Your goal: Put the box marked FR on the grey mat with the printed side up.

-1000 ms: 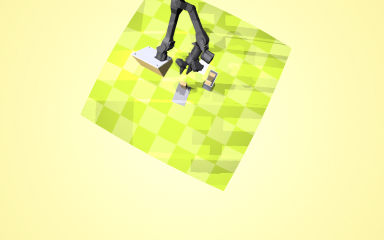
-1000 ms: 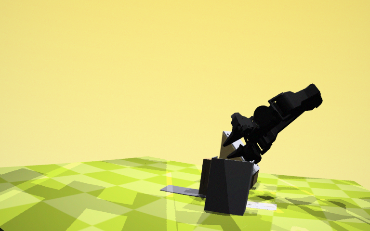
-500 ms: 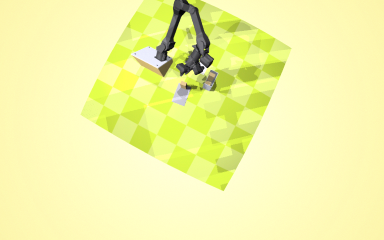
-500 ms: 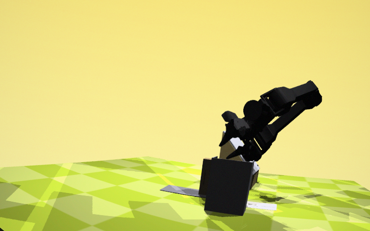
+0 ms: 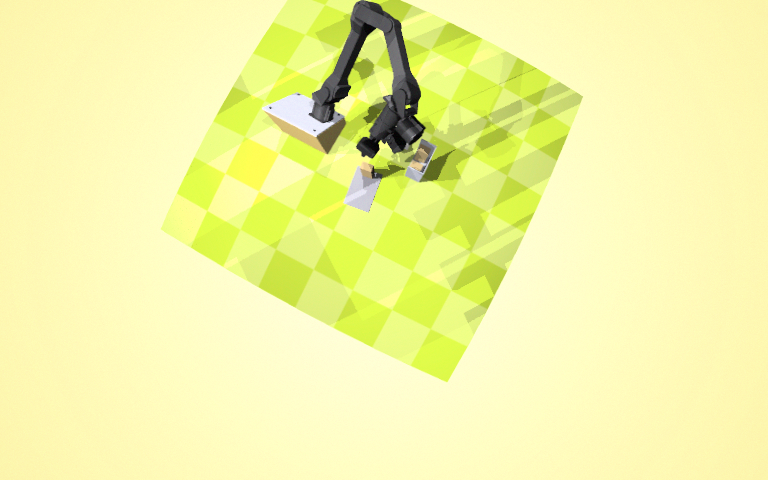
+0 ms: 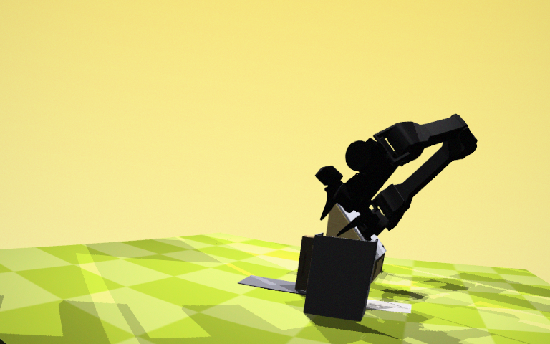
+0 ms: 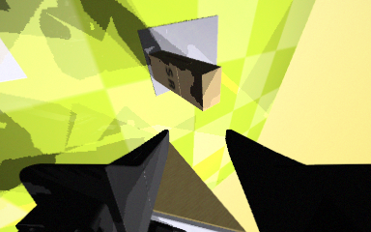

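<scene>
QSFP-100G box [image 5: 367, 168] [image 6: 304, 263] [image 7: 174, 73] stands on the grey mat [image 5: 362, 195] [image 6: 265, 282] [image 7: 193, 36], print sideways; our half-open, empty gripper [image 5: 384, 150] [image 6: 329, 227] [image 7: 197, 134] probably must tip it print-up.

The kind of place cannot be told for certain: no walls, shelves or furniture of a home, shop or office show. A square of green and pale-yellow checks [image 5: 317, 271] [image 6: 162, 284] lies within a plain yellow surround [image 5: 84, 339] [image 6: 203, 101]. On it, a black jointed arm [image 5: 347, 56] [image 6: 425, 174] on a white-topped wedge [image 5: 288, 113], a small bin [image 5: 415, 176] [image 6: 339, 279] and a grey mat [image 5: 362, 195] [image 6: 269, 282] [image 7: 193, 36] suggest a robot test setup.
</scene>
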Robot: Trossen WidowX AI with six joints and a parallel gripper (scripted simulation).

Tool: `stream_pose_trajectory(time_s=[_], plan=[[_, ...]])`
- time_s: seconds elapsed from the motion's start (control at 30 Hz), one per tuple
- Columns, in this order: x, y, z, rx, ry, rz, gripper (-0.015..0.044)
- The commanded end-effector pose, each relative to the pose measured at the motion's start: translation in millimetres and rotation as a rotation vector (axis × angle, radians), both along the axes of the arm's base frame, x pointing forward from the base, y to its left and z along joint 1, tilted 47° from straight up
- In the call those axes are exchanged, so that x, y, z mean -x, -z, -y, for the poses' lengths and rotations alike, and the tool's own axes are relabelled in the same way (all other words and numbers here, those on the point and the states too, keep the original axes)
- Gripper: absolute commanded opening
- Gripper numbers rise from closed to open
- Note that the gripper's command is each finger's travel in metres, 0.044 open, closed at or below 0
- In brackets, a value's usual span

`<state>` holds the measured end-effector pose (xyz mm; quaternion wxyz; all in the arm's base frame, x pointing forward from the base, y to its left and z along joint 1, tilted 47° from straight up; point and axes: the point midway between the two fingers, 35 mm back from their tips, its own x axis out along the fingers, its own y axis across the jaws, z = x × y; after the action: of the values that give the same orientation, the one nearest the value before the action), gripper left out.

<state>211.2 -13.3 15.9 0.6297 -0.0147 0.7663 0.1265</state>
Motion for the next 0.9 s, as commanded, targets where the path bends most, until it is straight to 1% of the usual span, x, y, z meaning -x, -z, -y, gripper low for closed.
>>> stream_pose_trajectory(time_s=[0.0, 0.43, 0.87], plan=[[-0.9, 2.4, 1.1, -0.065, -0.101, -0.001, 0.0236], [-4.4, 7.9, 7.1, -0.238, -0.370, 0.042, 0.0236], [-8.3, 12.7, 13.8, -0.409, -0.627, 0.135, 0.0236]])
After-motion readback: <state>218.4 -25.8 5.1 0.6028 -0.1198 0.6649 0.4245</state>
